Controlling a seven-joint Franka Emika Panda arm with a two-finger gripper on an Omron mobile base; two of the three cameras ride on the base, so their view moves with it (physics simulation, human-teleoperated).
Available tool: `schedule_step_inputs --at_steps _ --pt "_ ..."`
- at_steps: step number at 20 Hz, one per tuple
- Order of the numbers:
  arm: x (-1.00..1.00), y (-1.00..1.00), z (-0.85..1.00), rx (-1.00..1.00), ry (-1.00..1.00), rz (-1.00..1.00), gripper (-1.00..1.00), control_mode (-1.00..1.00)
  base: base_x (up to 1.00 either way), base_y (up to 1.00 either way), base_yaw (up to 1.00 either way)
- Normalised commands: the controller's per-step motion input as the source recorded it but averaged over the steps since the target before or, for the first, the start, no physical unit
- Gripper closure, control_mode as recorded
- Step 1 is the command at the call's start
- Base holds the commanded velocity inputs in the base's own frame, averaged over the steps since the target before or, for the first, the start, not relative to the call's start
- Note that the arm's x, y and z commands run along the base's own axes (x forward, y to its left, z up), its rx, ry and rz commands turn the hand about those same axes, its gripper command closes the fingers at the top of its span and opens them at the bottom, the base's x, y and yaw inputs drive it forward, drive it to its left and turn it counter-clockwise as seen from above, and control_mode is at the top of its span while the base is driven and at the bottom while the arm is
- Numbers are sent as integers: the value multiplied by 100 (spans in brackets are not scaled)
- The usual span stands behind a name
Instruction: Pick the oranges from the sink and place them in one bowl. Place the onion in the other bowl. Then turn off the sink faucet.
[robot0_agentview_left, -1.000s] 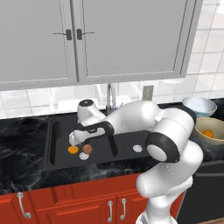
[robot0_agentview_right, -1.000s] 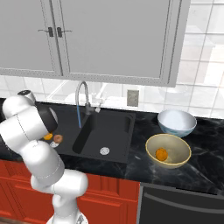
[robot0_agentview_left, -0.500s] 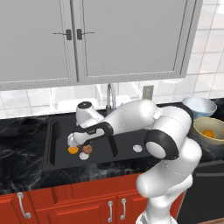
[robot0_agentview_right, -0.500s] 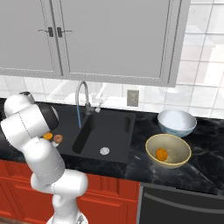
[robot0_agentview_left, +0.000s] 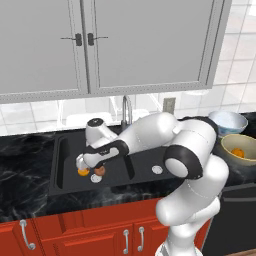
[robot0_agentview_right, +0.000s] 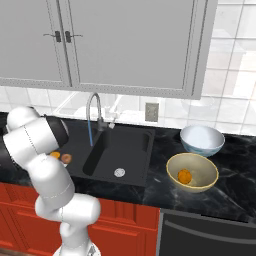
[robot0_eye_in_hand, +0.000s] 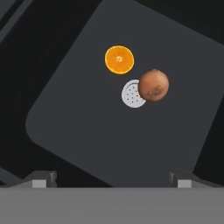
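- One orange (robot0_agentview_right: 185, 176) already lies in the yellow bowl (robot0_agentview_right: 193, 172) on the counter at the right; the blue-white bowl (robot0_agentview_right: 202, 140) beside it holds nothing that I can see.
- Over the last second the arm has swung a little further left and lower over the left basin of the sink (robot0_agentview_left: 64, 172), so the gripper (robot0_agentview_left: 80, 162) now hangs close above the fruit rather than beside it.
- From the hand, the second orange (robot0_eye_in_hand: 119, 60) sits near the drain (robot0_eye_in_hand: 133, 93), and the onion (robot0_eye_in_hand: 153, 85) rests against the drain's edge, overlapping it; orange and onion are near each other but apart.
- Both stand above the middle of the hand's picture, so the jaws are not yet centred on either one.
- Its jaws stand fully apart and hold nothing.
- Water runs from the faucet (robot0_agentview_right: 93, 107), so shutting it off remains.
- My reading: this is the approach for the second pick, and the crowding of onion and orange calls for a careful line-up.
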Motion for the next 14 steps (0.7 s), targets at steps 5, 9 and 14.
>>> schedule_step_inputs --at_steps 5,9,14 --pt "0 6 -6 0 0 0 -100 -100 0 0 0" --pt "6 1 -9 0 0 0 -100 -100 0 0 0" --pt "12 2 -12 0 -1 0 -100 -100 0 0 0"
